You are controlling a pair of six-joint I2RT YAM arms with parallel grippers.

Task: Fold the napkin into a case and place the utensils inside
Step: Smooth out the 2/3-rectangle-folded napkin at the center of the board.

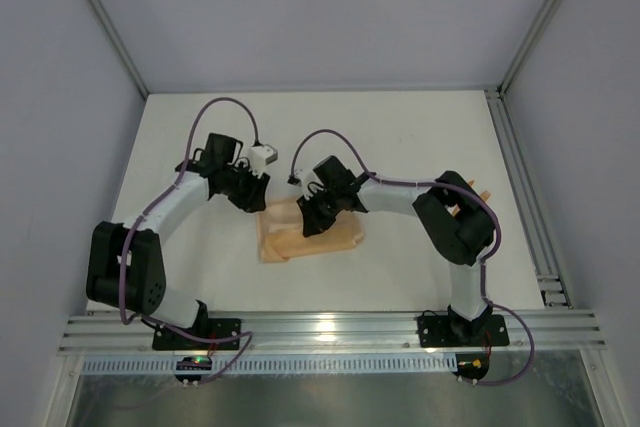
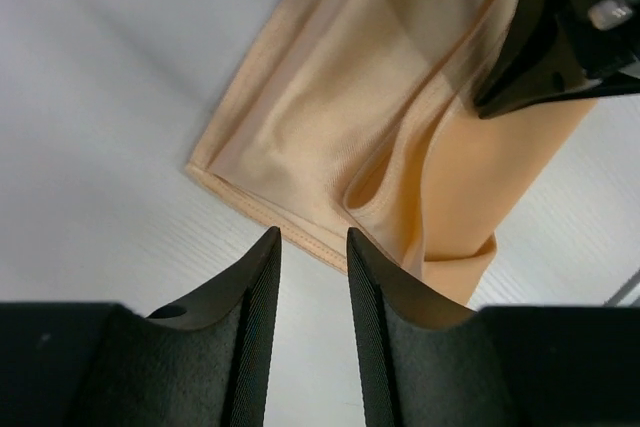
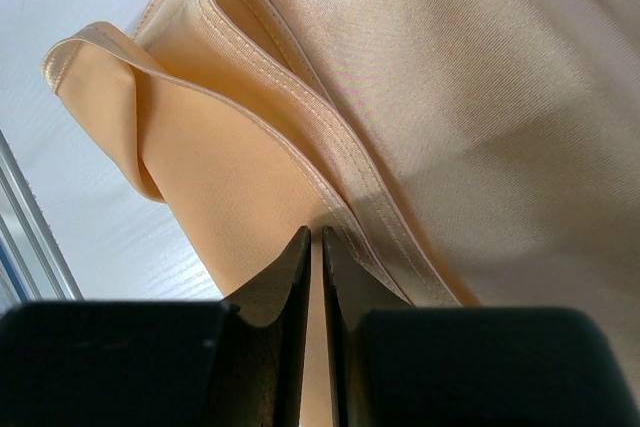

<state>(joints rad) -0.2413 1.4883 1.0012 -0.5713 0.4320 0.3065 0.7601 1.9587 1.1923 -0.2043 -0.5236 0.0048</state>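
The peach-orange napkin point(image 1: 340, 237) lies folded into a wrinkled rectangle on the white table, between the two arms. My left gripper point(image 1: 255, 197) hovers at its far left corner. In the left wrist view it point(image 2: 312, 234) is open, with only bare table between its fingers and the napkin's hem point(image 2: 330, 117) just past the tips. My right gripper point(image 1: 312, 219) sits on the napkin's middle. Its jaws point(image 3: 314, 232) are closed to a sliver on the napkin point(image 3: 480, 97) beside a stitched fold edge. Thin orange utensils point(image 1: 487, 197) peek out behind the right arm's elbow, mostly hidden.
The white table point(image 1: 400, 137) is boxed in by grey walls. An aluminium rail point(image 1: 330, 332) runs along the near edge and another point(image 1: 525, 197) along the right side. The right arm's finger point(image 2: 530, 57) shows over the cloth in the left wrist view.
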